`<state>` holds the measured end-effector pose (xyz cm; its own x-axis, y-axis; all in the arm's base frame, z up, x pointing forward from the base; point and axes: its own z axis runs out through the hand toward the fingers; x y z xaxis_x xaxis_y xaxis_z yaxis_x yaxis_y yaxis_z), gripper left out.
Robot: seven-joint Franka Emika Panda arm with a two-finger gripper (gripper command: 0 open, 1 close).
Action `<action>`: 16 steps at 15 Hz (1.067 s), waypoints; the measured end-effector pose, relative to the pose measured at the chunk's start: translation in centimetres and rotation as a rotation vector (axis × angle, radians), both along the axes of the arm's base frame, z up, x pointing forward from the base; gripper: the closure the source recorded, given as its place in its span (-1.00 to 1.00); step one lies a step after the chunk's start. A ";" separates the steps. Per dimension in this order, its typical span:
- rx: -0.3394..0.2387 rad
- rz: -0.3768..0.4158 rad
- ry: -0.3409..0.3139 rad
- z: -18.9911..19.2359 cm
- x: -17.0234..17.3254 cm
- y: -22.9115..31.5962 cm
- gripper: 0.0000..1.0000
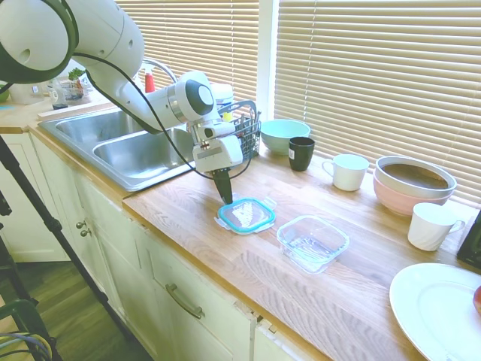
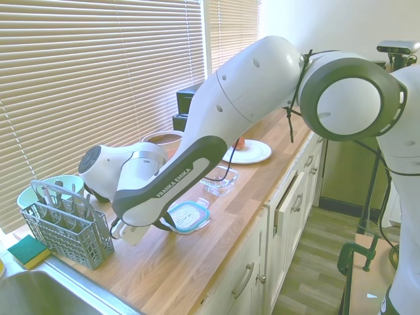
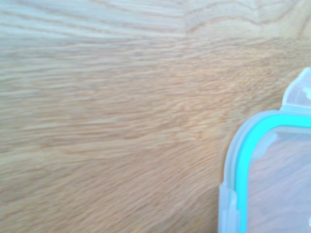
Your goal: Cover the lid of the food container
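Two fingers of your gripper (image 1: 225,198) look pressed together with nothing between them, tips just at the lid (image 1: 246,215)'s sink-side edge. Lid lies flat on the wooden counter (image 1: 225,256); the food container (image 1: 313,241) sits uncovered just beside it.
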<state>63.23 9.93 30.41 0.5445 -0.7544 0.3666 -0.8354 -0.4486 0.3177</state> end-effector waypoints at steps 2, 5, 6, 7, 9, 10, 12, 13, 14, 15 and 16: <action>0.020 0.000 -0.007 0.4 0.1 0.2 1.00; 0.036 0.006 -0.017 1.3 0.1 0.4 1.00; 0.043 0.007 -0.020 1.7 0.0 0.5 1.00; 0.048 0.009 -0.023 2.1 0.0 0.5 1.00; 0.061 0.014 -0.028 3.0 -0.2 0.6 1.00; 0.075 0.018 -0.030 3.7 -0.5 0.8 1.00; 0.109 0.031 -0.039 5.8 -1.2 0.9 1.00; 0.123 0.035 -0.043 6.8 -1.6 0.8 1.00; 0.140 0.040 -0.046 7.7 -2.0 0.7 1.00; 0.155 0.045 -0.050 8.6 -2.3 0.5 1.00; 0.169 0.051 -0.051 9.3 -2.7 0.3 1.00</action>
<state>60.53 10.26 39.73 0.5674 -0.7796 0.2651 -0.8234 -0.5340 0.1920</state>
